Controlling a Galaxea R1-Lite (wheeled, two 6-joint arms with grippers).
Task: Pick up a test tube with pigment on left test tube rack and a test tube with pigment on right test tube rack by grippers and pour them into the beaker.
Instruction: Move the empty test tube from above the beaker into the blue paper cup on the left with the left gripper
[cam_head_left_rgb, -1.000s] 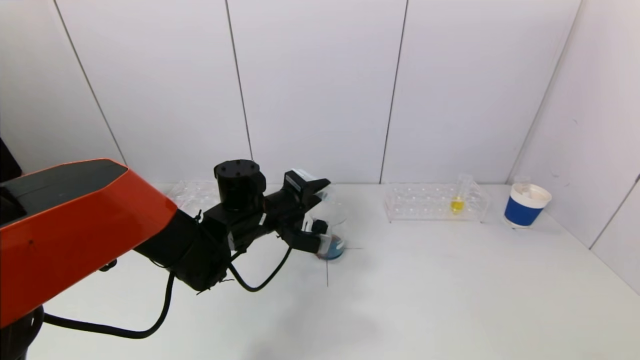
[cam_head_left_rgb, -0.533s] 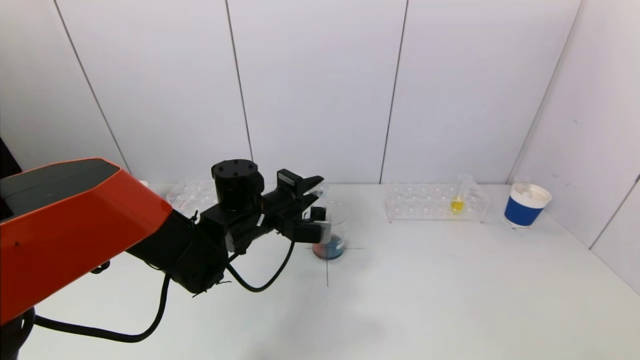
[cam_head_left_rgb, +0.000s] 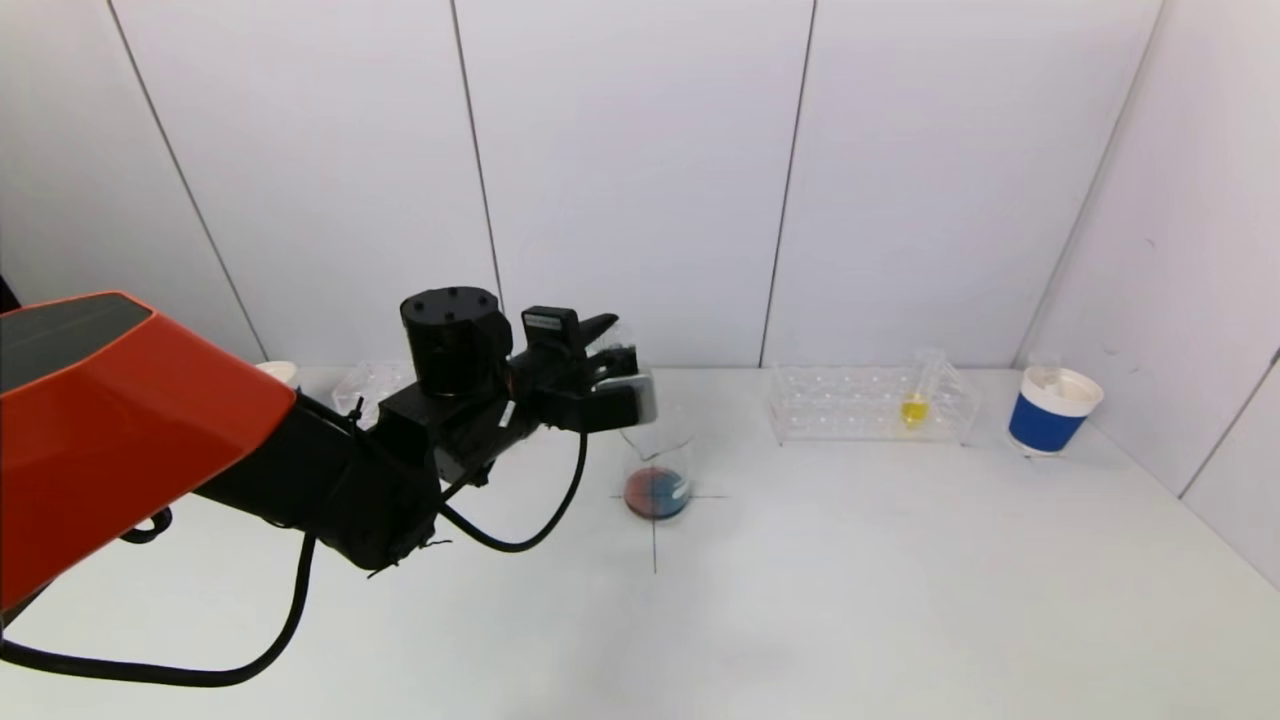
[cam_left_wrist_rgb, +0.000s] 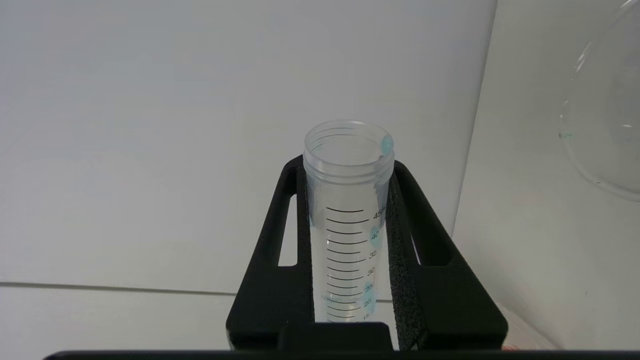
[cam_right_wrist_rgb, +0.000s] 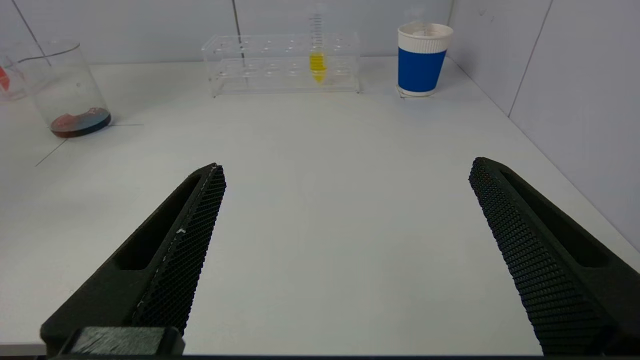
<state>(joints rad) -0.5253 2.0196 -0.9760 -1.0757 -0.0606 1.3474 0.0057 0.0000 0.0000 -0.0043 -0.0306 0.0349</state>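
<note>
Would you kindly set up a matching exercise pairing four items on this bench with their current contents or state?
Items:
1. clear glass beaker
2. graduated plastic test tube in the left gripper
3. test tube in the right clear rack
4. right gripper

States:
A. holds yellow liquid
B. open, holding nothing
C. holds red and blue liquid
D. nearly empty, blue droplets only

Pairs: 1-C, 2-D, 3-A, 4-B

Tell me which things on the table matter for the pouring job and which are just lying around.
Part of the job:
- left gripper, shut on the emptied tube
- beaker, red and blue liquid in it
- yellow tube in the right rack
- left rack
- right gripper, open, holding nothing

Lying about:
- blue cup
</note>
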